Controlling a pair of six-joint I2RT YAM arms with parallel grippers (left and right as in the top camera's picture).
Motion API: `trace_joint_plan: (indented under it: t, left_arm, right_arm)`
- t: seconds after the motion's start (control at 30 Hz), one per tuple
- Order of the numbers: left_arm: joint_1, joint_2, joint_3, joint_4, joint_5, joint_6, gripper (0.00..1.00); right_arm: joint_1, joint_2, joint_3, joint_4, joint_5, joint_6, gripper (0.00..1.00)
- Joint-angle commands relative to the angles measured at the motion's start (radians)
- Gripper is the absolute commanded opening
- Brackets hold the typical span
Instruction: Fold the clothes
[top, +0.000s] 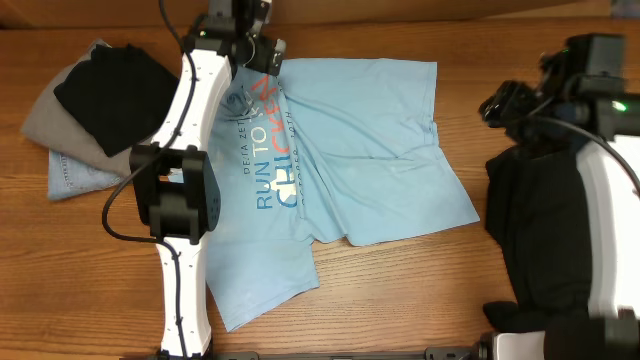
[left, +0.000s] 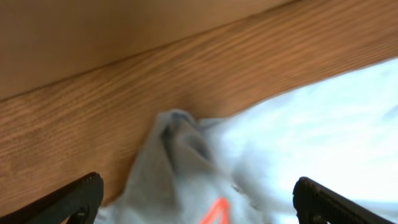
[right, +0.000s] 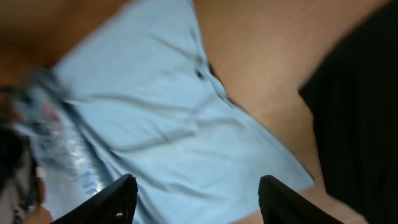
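L gripper (top: 262, 60), overhead: at far edge of T-shirt (top: 380, 150), which lies mid-table. Right half lies beside lettering (top: 268, 150), so looks not yet folded, all to do.
L wrist: jaws wide, empty, bunched shirt corner (left: 180, 134) just below.
R wrist: R gripper (right: 198, 188) open, empty, above shirt.

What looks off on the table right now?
The light blue T-shirt lies crooked: it is creased beside the lettering, and a corner is bunched up at the far edge by the open left claw.
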Motion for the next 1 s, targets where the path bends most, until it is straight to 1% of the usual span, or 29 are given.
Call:
trace_joint_plan:
  t: [0.0, 0.13, 0.23, 0.3, 0.4, 0.53, 0.63, 0.73, 0.8, 0.87, 0.97]
  left_arm:
    - [0.000, -0.021, 0.168, -0.106, 0.001, -0.002, 1.00]
    - [0.002, -0.046, 0.353, -0.283, -0.004, -0.002, 1.00]
    - [0.002, -0.077, 0.478, -0.422, -0.006, -0.002, 1.00]
    - [0.002, -0.097, 0.539, -0.504, -0.029, -0.002, 1.00]
    - [0.002, -0.132, 0.610, -0.634, -0.083, -0.003, 1.00]
    - [0.004, -0.202, 0.642, -0.772, -0.156, -0.008, 1.00]
    - [0.013, -0.271, 0.642, -0.839, -0.167, -0.027, 1.00]
    - [0.021, -0.324, 0.642, -0.887, -0.167, -0.059, 1.00]
    - [0.024, -0.359, 0.642, -0.927, -0.168, -0.069, 1.00]
    - [0.024, -0.391, 0.642, -0.961, -0.167, -0.089, 1.00]
    - [0.024, -0.434, 0.638, -0.960, -0.167, -0.117, 1.00]
  right_arm:
    - [0.000, 0.040, -0.037, -0.026, 0.032, 0.055, 0.66]
    - [0.000, 0.059, -0.100, -0.048, 0.061, 0.107, 0.66]
    - [0.000, 0.059, -0.185, -0.050, 0.097, 0.132, 0.66]
    - [0.000, 0.059, -0.258, -0.027, 0.095, 0.137, 0.67]
    - [0.000, 0.059, -0.376, 0.036, 0.086, 0.157, 0.63]
    - [0.000, 0.059, -0.510, 0.137, 0.075, 0.201, 0.62]
    - [-0.004, 0.059, -0.600, 0.248, 0.077, 0.210, 0.63]
    - [-0.017, 0.059, -0.664, 0.339, 0.079, 0.237, 0.62]
    - [-0.026, 0.060, -0.703, 0.397, 0.077, 0.259, 0.59]
    - [-0.033, 0.061, -0.740, 0.446, 0.080, 0.268, 0.59]
    - [-0.041, 0.066, -0.789, 0.481, 0.117, 0.319, 0.59]
